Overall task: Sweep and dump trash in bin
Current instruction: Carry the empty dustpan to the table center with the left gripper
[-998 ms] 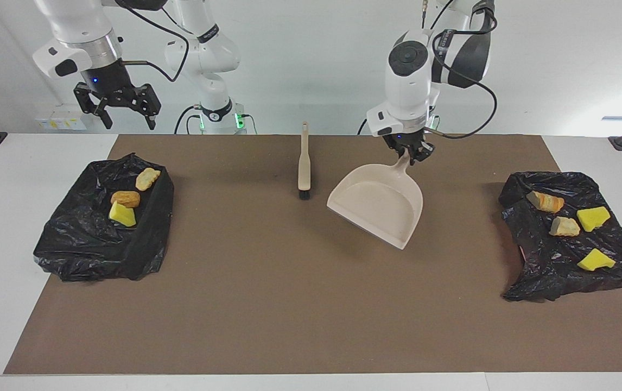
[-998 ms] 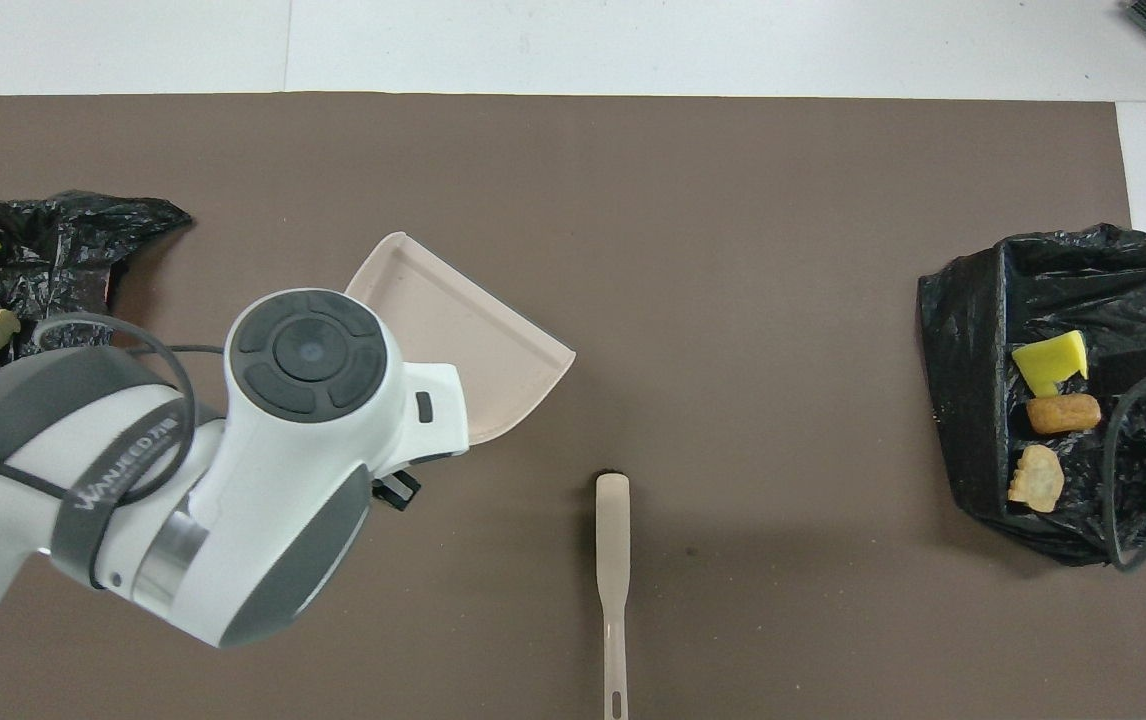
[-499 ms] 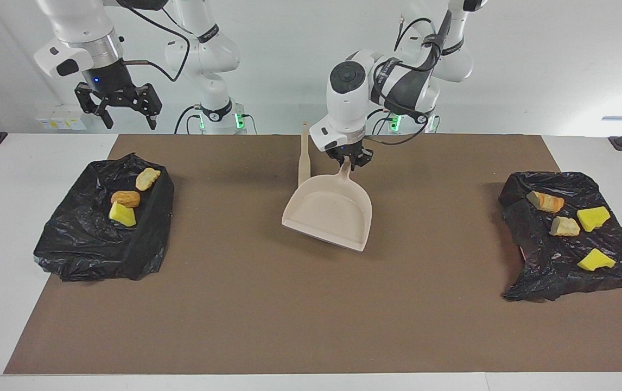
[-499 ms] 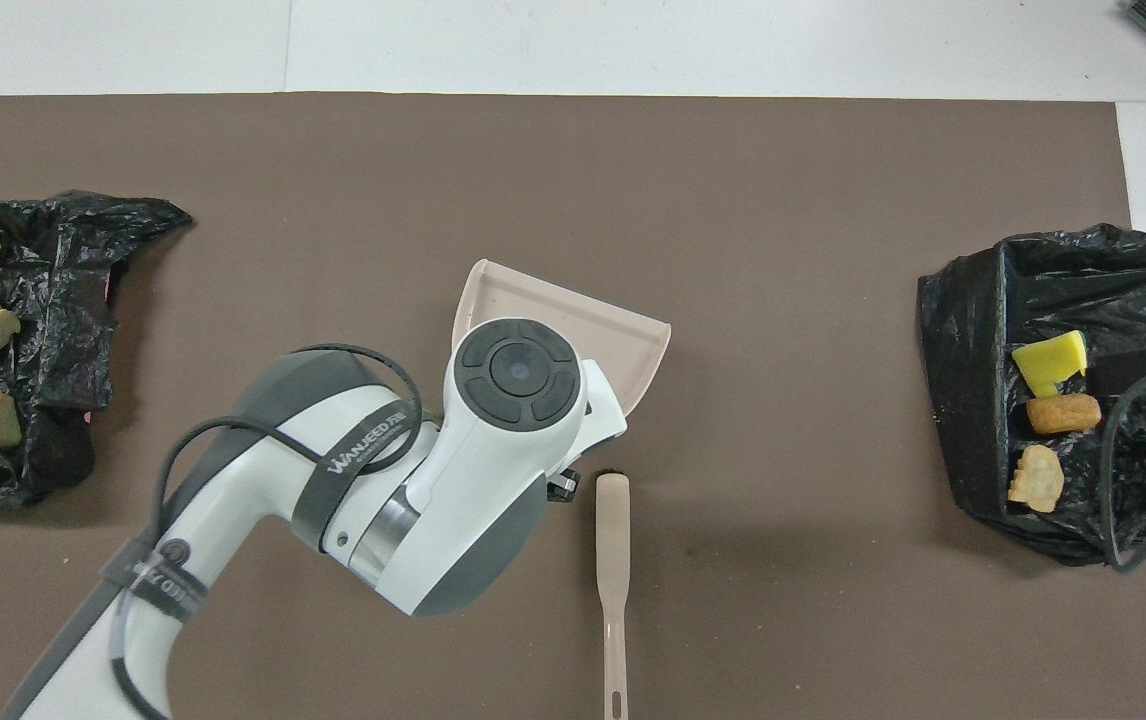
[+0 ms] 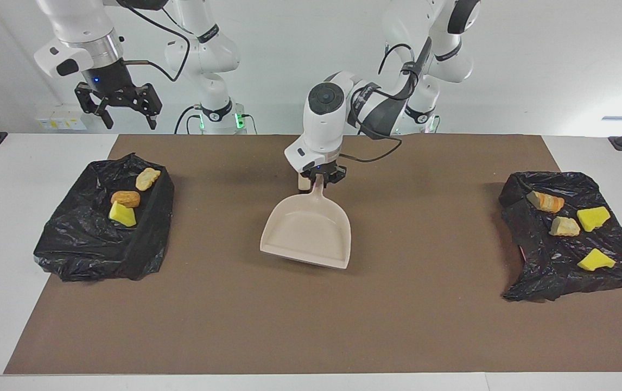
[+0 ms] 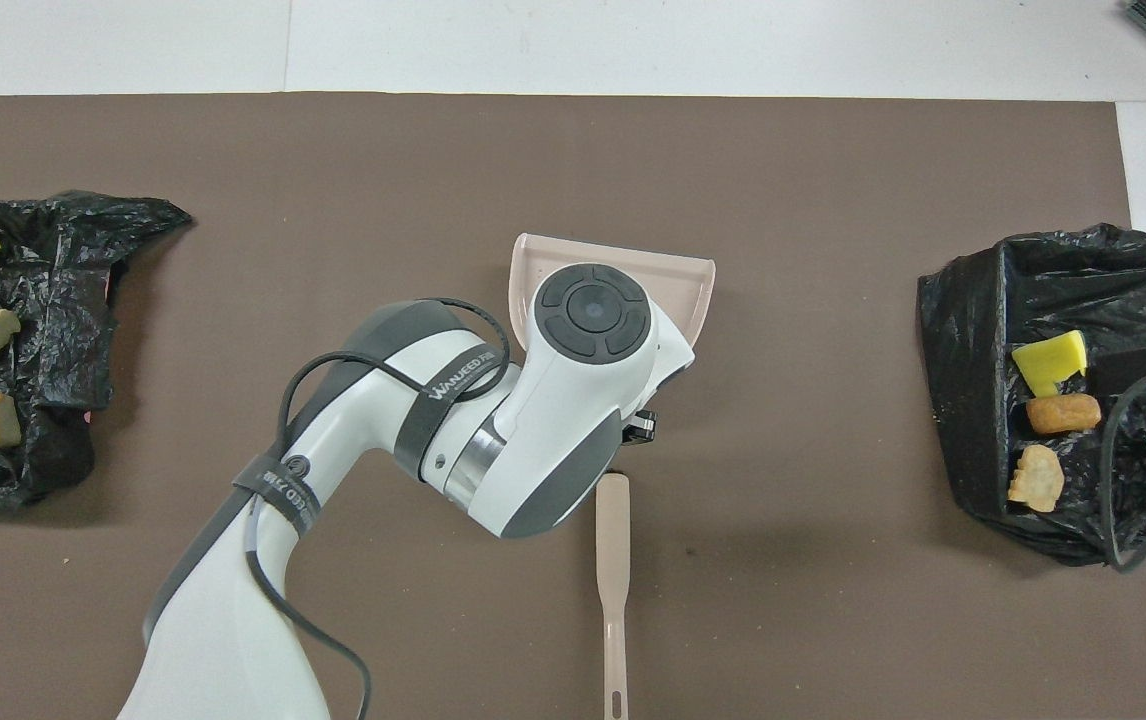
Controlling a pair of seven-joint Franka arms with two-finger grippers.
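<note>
My left gripper (image 5: 321,181) is shut on the handle of the beige dustpan (image 5: 306,233) and holds it low over the middle of the brown mat, mouth pointing away from the robots. The pan is empty. Several pieces of trash (image 5: 565,226), yellow chunks and bread-like lumps, lie on a flattened black bag (image 5: 547,266) at the left arm's end. The black-lined bin (image 5: 99,244) at the right arm's end holds three pieces (image 5: 125,199). My right gripper (image 5: 118,110) hangs open and high near the bin's robot-side edge.
The beige brush (image 6: 613,560) lies on the mat nearer to the robots than the dustpan, handle toward them; my left arm is close to its head. In the overhead view a black cable (image 6: 1133,500) hangs over the bin (image 6: 973,400).
My left arm has carried the dustpan from the left arm's side to the middle of the mat and turned its mouth away from the robots. The right arm has stayed put.
</note>
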